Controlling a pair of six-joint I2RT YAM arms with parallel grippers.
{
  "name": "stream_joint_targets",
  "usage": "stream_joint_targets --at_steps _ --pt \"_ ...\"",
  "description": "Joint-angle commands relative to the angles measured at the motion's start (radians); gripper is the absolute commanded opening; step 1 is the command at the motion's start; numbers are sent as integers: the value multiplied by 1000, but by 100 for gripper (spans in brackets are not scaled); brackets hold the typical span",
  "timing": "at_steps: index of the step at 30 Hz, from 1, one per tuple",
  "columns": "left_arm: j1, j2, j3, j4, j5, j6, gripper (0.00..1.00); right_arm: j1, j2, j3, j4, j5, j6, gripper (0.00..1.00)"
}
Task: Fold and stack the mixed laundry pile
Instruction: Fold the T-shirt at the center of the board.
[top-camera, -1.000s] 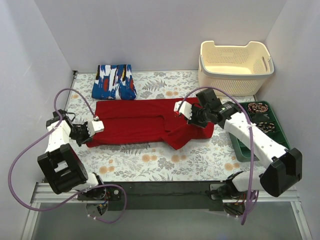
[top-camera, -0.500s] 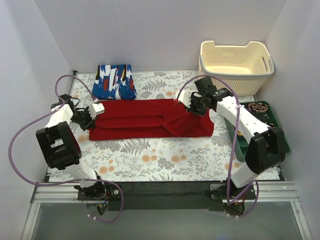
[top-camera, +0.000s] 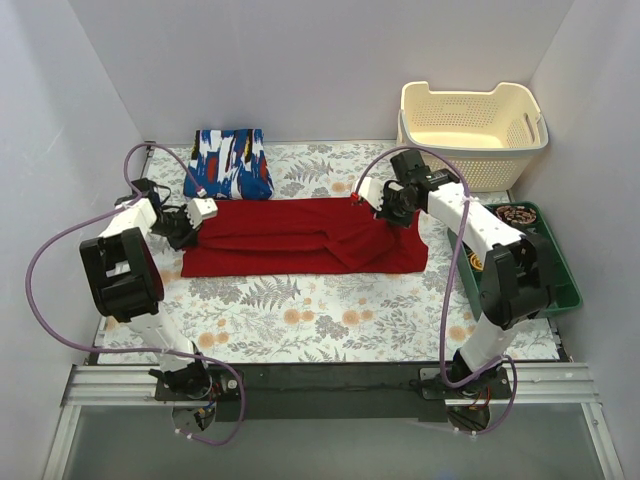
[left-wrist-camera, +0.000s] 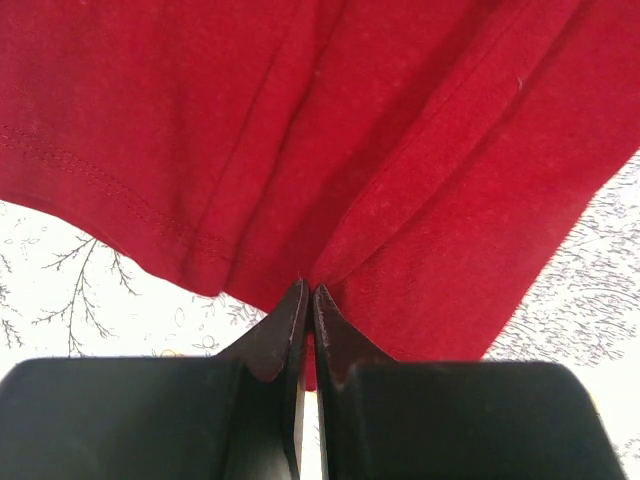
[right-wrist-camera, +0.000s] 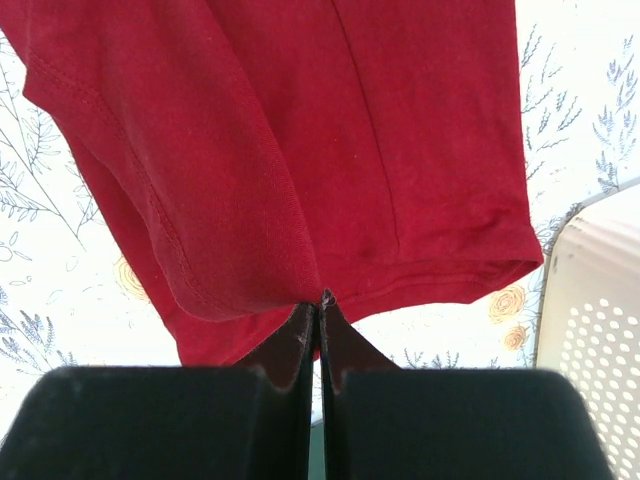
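The deep red garment (top-camera: 300, 238) lies stretched across the middle of the floral table as a long folded band. My left gripper (top-camera: 192, 222) is shut on its left end, the cloth (left-wrist-camera: 330, 150) pinched between the black fingertips (left-wrist-camera: 290, 310). At the garment's upper right corner my right gripper (top-camera: 385, 205) is shut on the cloth's edge (right-wrist-camera: 300, 160). The blue printed garment (top-camera: 229, 164) lies folded at the back left, just beyond the red one.
A cream perforated basket (top-camera: 470, 120) stands at the back right, its wall (right-wrist-camera: 590, 350) near the right gripper. A green tray (top-camera: 556, 280) with coiled items lies along the right edge. White walls close in the table.
Both grippers carried the red garment's near edge toward the back, folding it over into a narrower band. The left arm swung back, the right arm moved back toward the basket.
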Motion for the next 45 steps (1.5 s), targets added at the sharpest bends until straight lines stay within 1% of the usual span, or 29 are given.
stream_joint_targets --at_steps 1,11,19,28,29,30,31,32,33,34,35,37,38,40,41,43,45 --pt "-1 12 41 26 -12 -8 0 -14 23 58 12 -18 -38 1" --pt "-1 54 76 49 -16 -14 0 -36 75 80 14 -15 -49 1" --pt "-7 74 67 83 -30 -23 0 -45 104 97 17 -15 -47 1" --pt "-36 97 65 141 -33 -113 0 -43 172 147 23 6 0 1" --pt "-36 98 61 151 -44 -129 2 -43 182 161 24 23 12 1" --pt "-36 100 56 161 -61 -171 7 -45 199 187 29 33 41 3" --pt "-35 98 53 184 -73 -202 23 -48 207 202 32 43 60 13" --pt "-30 98 56 189 -82 -236 25 -51 215 213 29 62 83 27" --pt "-12 94 62 184 -75 -259 26 -57 216 222 29 65 119 27" --pt "2 86 68 172 -61 -312 34 -75 210 224 27 65 140 29" --pt "16 62 70 171 -47 -339 39 -86 204 224 18 59 159 38" --pt "39 26 58 178 -44 -411 43 -120 173 225 -6 28 219 46" --pt "42 -18 47 183 -50 -431 45 -131 163 227 -49 11 239 48" --pt "42 -66 9 174 -40 -481 47 -152 131 215 -110 -59 293 49" --pt "41 -113 -4 163 -27 -497 47 -158 118 200 -156 -84 308 48" --pt "34 -146 -39 154 -6 -543 48 -161 78 155 -189 -145 331 45" --pt "21 -166 -75 148 -3 -595 49 -163 55 89 -206 -171 342 44"
